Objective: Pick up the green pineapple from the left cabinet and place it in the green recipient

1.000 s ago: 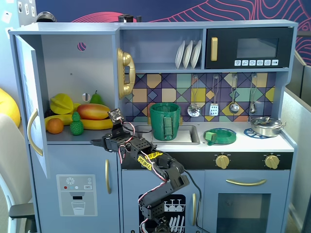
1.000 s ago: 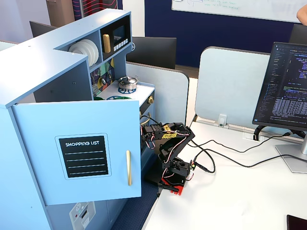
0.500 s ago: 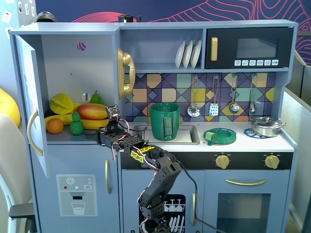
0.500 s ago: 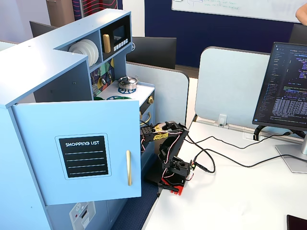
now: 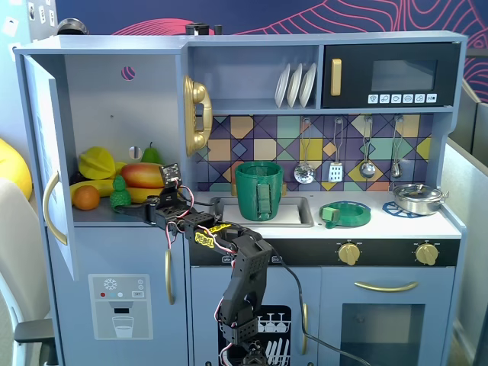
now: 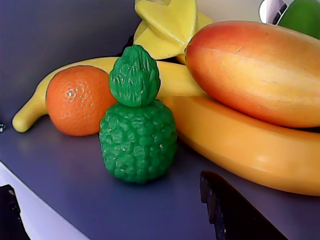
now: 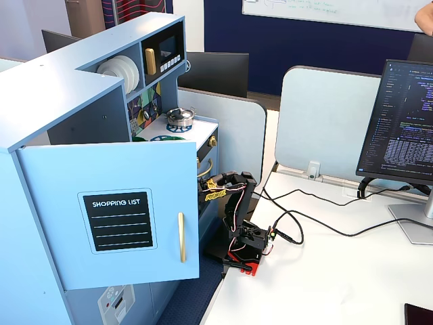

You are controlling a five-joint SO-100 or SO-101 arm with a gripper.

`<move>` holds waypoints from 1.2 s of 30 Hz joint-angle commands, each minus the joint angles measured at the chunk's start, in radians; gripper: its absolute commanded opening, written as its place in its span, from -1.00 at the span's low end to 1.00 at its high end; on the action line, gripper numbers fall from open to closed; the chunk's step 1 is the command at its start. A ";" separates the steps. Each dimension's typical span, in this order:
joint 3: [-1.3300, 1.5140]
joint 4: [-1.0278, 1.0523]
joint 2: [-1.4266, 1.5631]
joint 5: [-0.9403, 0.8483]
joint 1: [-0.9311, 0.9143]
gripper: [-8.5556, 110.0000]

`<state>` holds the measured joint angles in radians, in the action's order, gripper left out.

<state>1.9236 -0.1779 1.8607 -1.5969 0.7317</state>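
Green and bumpy, one green pineapple [image 6: 137, 125] stands upright on the shelf of the left cabinet [image 5: 107, 84], its door swung open; one orange [image 6: 77, 100] touches its left side in the wrist view, with two bananas [image 6: 250, 150], one mango [image 6: 260, 70], one starfruit [image 6: 165, 25] and one pear [image 5: 151, 155] behind; the gripper [image 5: 141, 213] reaches in at the shelf edge, jaws parted and holding nothing; one green recipient [image 5: 259, 191] stands at the sink, its contents hidden; three plates [image 5: 296, 85] sit racked above.
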 commanded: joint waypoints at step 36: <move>-0.578 -0.097 -0.491 -0.049 -0.020 -0.16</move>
<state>1.4557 -0.2332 1.3775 -1.6337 0.7302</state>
